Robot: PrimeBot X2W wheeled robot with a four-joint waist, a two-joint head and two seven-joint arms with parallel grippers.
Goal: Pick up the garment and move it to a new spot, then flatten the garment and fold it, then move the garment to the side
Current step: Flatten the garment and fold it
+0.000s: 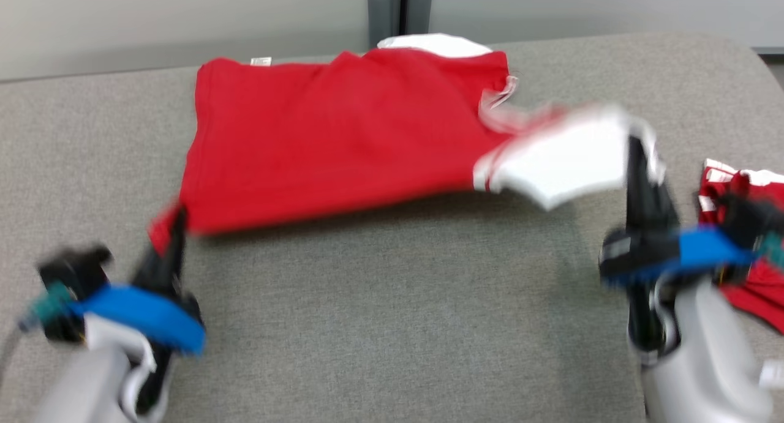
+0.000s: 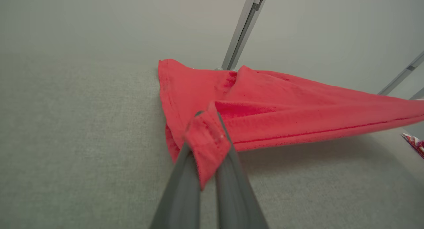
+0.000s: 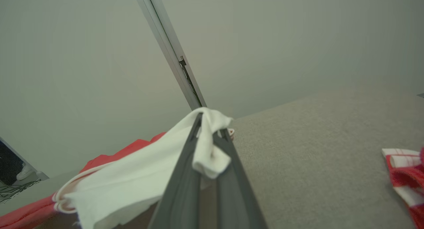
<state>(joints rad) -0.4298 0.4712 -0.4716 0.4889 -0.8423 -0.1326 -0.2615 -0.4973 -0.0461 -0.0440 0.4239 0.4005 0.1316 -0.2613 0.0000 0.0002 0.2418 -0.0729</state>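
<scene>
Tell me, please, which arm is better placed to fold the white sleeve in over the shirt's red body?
The right, I would judge: the right fingers are shut on the white sleeve, whereas the left fingers pinch the red hem corner at the shirt's opposite end.

Pale grey forearms (image 1: 704, 349), blue wrist bands (image 1: 147, 319), black wrist blocks (image 1: 70, 273), teal cabling (image 1: 48, 302), long dark-grey claw fingers (image 2: 180, 192).

Two long dark fingers of the right gripper (image 3: 212, 124) pinch the white fabric sleeve of the red-and-white garment (image 3: 132, 179). Grey woven tabletop (image 3: 314, 149) beneath. Crumpled red-and-white striped cloth (image 3: 405, 176) lies at right edge, apart.
</scene>
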